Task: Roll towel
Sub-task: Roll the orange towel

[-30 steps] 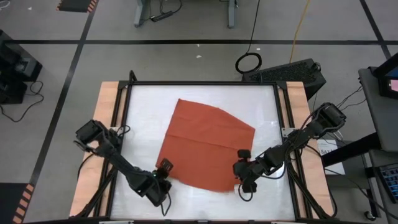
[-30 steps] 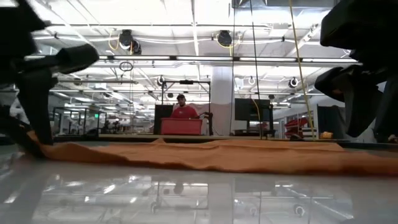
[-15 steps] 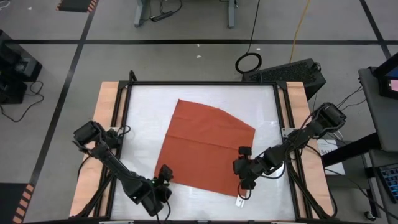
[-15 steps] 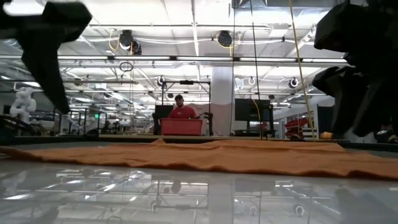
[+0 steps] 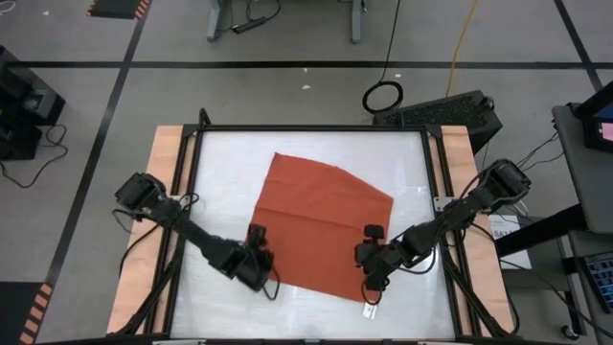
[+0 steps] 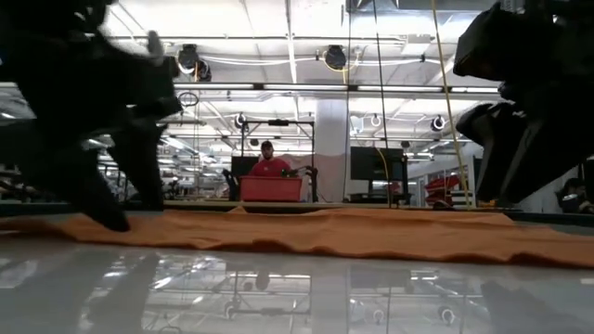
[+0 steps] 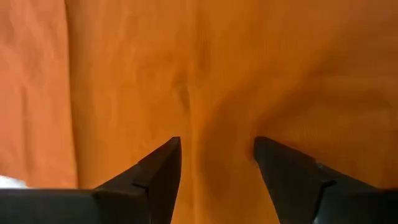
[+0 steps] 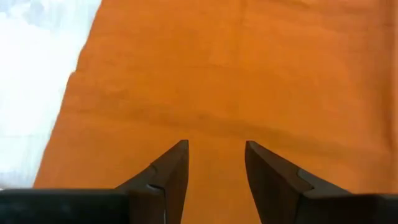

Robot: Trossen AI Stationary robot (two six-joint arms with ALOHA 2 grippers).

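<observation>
Since a second ago the left gripper (image 5: 257,235) has swung inward from the towel's near-left corner and now sits over the towel's left edge, fingers (image 7: 158,171) apart with bare cloth between them. Flat on the white surface (image 5: 215,172), the rust-orange towel (image 5: 321,225) lies spread and unrolled as before. At its near-right corner the right gripper (image 5: 372,233) has barely shifted, fingers (image 8: 171,168) apart over the cloth, holding nothing.
</observation>
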